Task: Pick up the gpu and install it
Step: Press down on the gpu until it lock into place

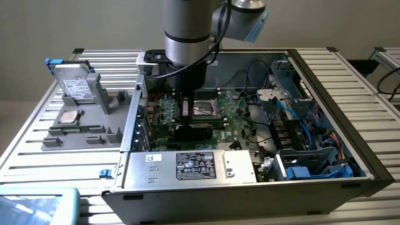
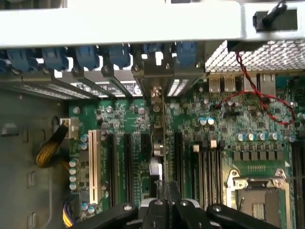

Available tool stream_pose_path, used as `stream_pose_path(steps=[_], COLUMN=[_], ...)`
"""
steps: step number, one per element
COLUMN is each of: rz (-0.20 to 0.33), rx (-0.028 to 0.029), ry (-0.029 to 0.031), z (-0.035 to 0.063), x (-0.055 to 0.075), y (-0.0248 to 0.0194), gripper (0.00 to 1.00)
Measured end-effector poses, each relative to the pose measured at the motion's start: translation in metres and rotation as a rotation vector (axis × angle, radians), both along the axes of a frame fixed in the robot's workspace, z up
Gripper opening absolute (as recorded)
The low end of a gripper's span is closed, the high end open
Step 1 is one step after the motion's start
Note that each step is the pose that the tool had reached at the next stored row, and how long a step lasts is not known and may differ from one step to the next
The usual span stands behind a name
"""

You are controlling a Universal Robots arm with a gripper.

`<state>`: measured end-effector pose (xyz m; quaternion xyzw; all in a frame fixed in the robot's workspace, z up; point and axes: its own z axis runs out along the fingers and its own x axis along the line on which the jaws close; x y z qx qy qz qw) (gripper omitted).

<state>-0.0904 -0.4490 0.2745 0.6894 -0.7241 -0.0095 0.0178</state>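
**Inspector:** Your tool (image 2: 164,210) is closed on the gpu (image 2: 158,143), gripping its upper edge. The card stands on edge inside the open computer case (image 1: 350,154), low over the motherboard (image 2: 224,119), in line with an expansion slot between the black slots (image 2: 127,162) on either side. From the exterior view I cannot tell whether it is fully seated.

**Operator:** So where is the risk?

**Inspector:** Alignment, in my judgement. If the card's contact edge sits beside the slot rather than in it, downward pressure from you loads the board and could crack it or bend the connector. Its metal bracket (image 2: 155,71) must also meet the rear opening near the blue latches (image 2: 86,55); a bracket caught on the frame would tilt the card.

**Operator:** Anything else?

**Inspector:** The grip is narrow and on a thin edge. A slip there lets the card lean against the neighbouring slots. The red wires (image 2: 257,95) lie well apart and look clear.
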Motion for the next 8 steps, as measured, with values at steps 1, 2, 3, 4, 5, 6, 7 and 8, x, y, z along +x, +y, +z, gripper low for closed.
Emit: stream_pose_path(steps=[1, 2, 3, 4, 5, 6, 7, 8], rz=[-0.001, -0.002, -0.003, -0.004, -0.004, -0.005, -0.006, -0.006], rx=[-0.0002, 0.0002, -0.0002, 0.0001, 0.0, 0.0, -0.0001, 0.0], ry=[0.0009, 0.0013, 0.0019, 0.002, 0.0023, 0.0025, 0.0026, 0.0026], z=[0.0036, 0.0062, 0.0091, 0.0126, 0.0161, 0.019, 0.0211, 0.0225], x=[0.0, 0.0, 0.0, -0.001, -0.001, -0.001, -0.002, -0.002], y=[-0.0001, -0.0002, -0.0004, -0.0004, -0.0006, -0.0008, -0.0009, -0.0011], gripper=[0.12, 0.12, 0.12, 0.12, 0.12, 0.12, 0.12, 0.12])
